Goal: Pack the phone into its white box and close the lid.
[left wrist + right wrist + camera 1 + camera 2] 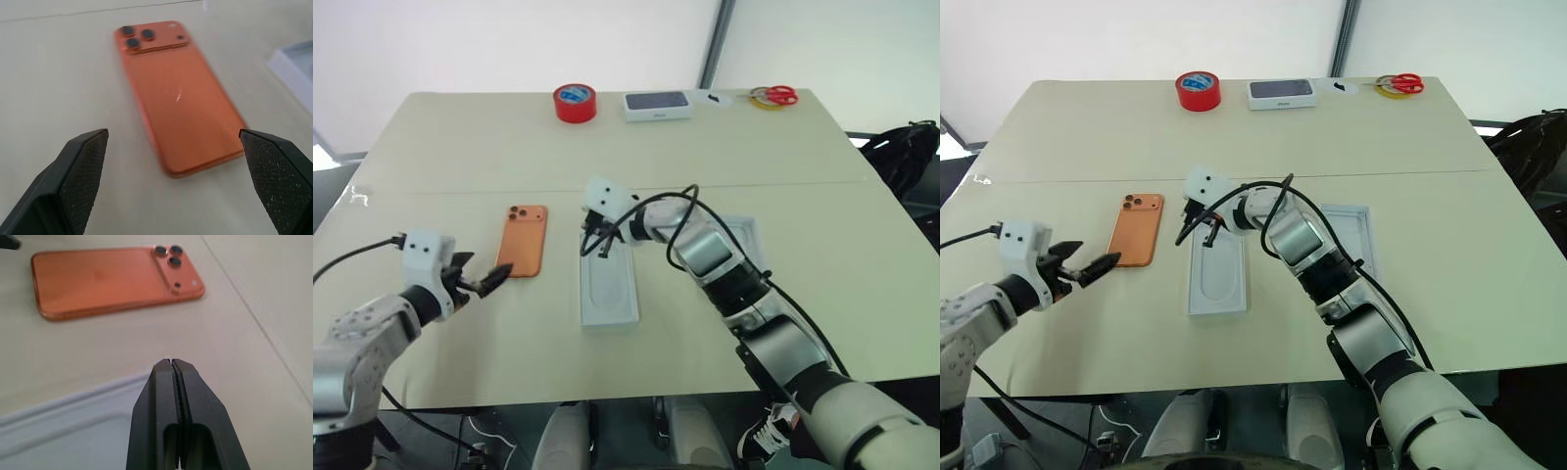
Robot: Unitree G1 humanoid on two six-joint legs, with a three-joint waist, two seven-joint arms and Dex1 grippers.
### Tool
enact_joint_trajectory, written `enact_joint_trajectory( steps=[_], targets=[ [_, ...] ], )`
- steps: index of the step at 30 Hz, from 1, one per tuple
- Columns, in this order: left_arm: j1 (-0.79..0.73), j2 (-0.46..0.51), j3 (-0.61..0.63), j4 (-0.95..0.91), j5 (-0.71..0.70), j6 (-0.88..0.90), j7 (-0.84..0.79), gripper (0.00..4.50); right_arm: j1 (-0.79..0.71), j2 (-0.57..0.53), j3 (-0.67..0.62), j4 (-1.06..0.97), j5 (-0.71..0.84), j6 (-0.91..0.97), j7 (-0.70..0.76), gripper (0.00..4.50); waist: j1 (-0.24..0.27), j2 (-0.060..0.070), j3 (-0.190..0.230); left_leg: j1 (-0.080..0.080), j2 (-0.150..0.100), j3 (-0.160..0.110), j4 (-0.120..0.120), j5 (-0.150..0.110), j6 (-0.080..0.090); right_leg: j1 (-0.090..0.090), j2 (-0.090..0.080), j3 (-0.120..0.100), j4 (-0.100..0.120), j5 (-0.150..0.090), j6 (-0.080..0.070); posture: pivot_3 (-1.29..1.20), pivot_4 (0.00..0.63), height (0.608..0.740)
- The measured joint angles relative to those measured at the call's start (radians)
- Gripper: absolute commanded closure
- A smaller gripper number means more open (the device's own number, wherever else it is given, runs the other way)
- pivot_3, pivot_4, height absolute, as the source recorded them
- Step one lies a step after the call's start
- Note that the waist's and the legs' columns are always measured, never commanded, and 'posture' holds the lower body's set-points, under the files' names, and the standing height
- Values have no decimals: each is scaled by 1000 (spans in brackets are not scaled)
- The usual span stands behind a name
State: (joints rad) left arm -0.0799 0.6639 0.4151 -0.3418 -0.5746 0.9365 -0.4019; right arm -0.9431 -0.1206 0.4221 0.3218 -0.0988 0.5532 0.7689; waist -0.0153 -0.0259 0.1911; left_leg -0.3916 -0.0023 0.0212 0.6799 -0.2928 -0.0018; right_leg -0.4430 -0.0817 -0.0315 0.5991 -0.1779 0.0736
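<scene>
The orange phone [523, 241] lies flat on the table, back up, with its camera block at the far end. My left gripper [485, 270] hovers open just short of the phone's near end, its fingers [80, 166] spread wider than the phone [176, 93]. To the phone's right lies the white box [609, 289], a shallow tray with a rounded recess. My right gripper [587, 249] is shut on nothing above the box's far end, pointing towards the phone [112, 279]. The lid [747, 235], a plain white tray, lies further right, partly hidden by my right arm.
Along the table's far edge stand a red tape roll [575, 103], a white box with a dark printed top [658, 105], and red-handled scissors [775, 95] on a yellow tape ring. A black bag [909, 157] sits off the table's right side.
</scene>
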Motion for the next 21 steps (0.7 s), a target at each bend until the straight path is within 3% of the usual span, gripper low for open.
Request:
enact_joint_trajectory(
  steps=[10,21],
  targets=[
    [-290,-33,-67,223,-3,265,101,7,-35,131,93,129,-81,-15,-61,4491,-3,0,0,0,-1,0,0,0,-1,0,0,0,1,0,0,0,150,732],
    [-348,-96,-86,178,-27,406,65,7,-54,186,155,244,-144,-28,-73,4491,1,0,0,0,-2,-1,0,1,-2,0,-3,0,1,0,0,0,150,732]
  ],
)
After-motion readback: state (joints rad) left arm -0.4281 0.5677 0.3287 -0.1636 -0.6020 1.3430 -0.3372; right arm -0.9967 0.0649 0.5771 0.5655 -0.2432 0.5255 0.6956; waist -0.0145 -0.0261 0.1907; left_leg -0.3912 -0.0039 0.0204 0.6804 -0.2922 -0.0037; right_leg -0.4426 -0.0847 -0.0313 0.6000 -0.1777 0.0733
